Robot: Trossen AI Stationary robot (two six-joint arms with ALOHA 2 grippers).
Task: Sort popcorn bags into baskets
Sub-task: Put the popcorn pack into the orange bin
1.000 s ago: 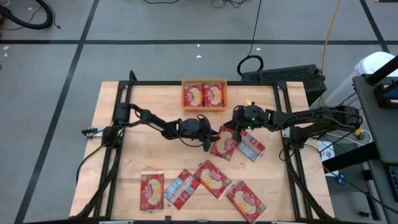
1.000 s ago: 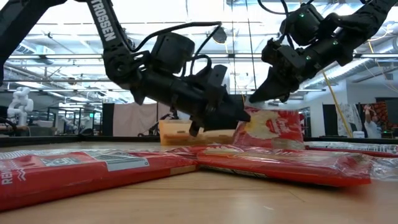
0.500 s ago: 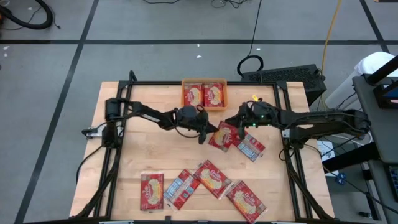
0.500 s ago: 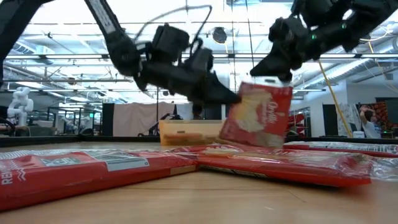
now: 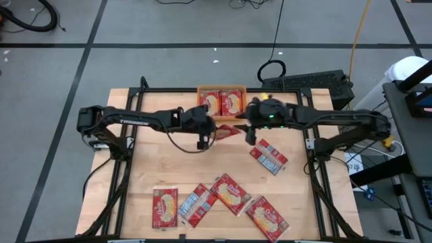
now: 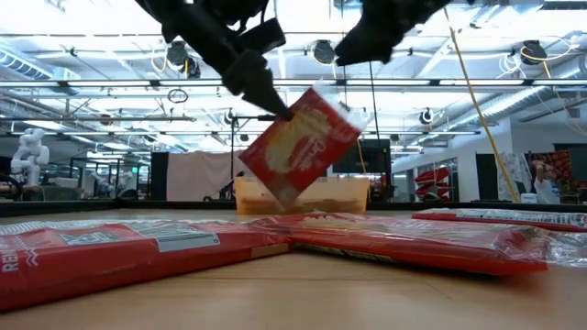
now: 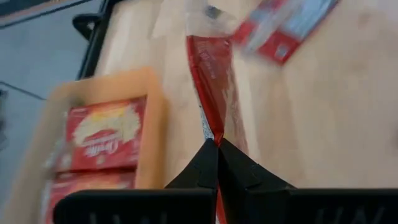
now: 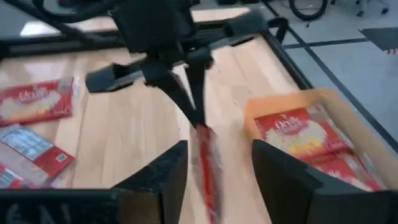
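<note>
One popcorn bag (image 6: 298, 142) hangs in mid-air, pinched by a corner in the left gripper (image 5: 217, 130), whose two fingers (image 7: 214, 163) are pressed tight together on the packet's edge. It dangles tilted, clear of the wood and just short of the orange basket (image 5: 201, 103), a hold that looks chosen to let the flat packet swing over the low rim and drop in beside the two bags already lying inside (image 5: 221, 103).

Across the held bag from the left gripper, the right gripper (image 5: 248, 133) sits close by with its fingers (image 8: 163, 175) spread wide, one on each side of the packet's thin edge and gripping nothing. From these views it reads as the releasing half of a hand-over.

Farther from both grippers, toward the table's (image 5: 148, 169) near edge, five more bags wait flat on the wood: one just beyond the right gripper showing its silver-grey side (image 5: 268, 155), and a loose row of four (image 5: 229, 192), two of them overlapping. Lying flat as they do, each will probably need a corner teased up before fingers can close on it.

Eight packets are visible in all, so the sorting appears less than half done.
</note>
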